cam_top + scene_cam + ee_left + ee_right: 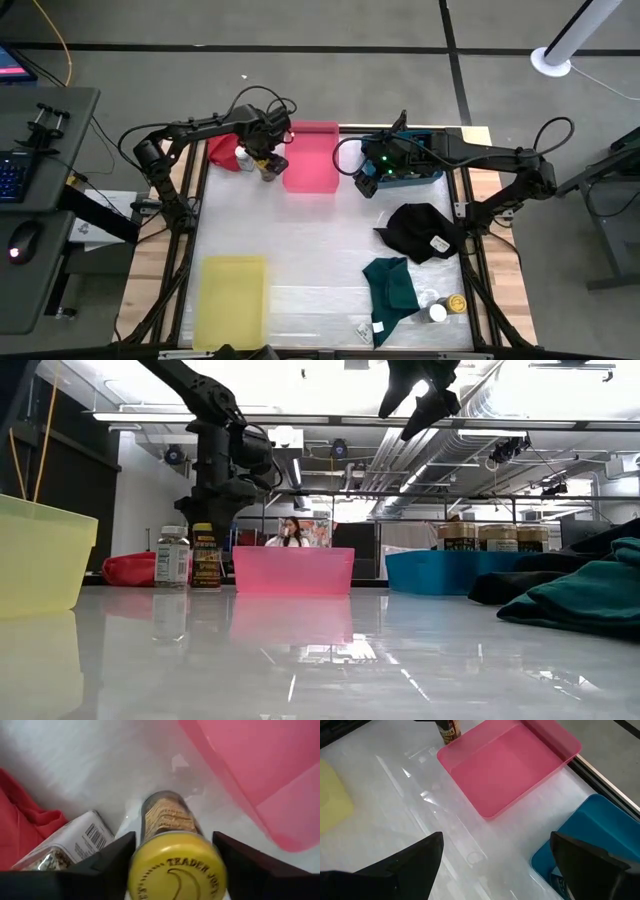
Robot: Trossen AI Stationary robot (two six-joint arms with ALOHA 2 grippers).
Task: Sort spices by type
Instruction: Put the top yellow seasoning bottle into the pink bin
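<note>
A yellow-lidded spice jar (175, 865) stands upright on the table at the far left, between the red cloth (222, 150) and the pink tray (312, 157). My left gripper (175, 842) points straight down over it, one finger on each side of its lid. A white-lidded spice jar (172, 557) stands right beside it. Three tan-lidded jars (497, 537) show above the blue tray's rim (440, 572). My right gripper (495, 870) hangs open high over the gap between the pink and blue trays. Two more jars (447, 308) stand near the front right corner. My left gripper has the yellow lid (145, 870) of the spice jar between its two fingers, one finger (117, 857) against each side. The fingers come from above, pointing down. The jar stands upright with its base on the table (207, 586).
A yellow tray (232, 300) sits at the near left. A black cloth (420, 232) and a teal cloth (392, 290) lie at the right. The table's middle (320, 240) is bare white. A person (290, 532) sits in the room behind.
</note>
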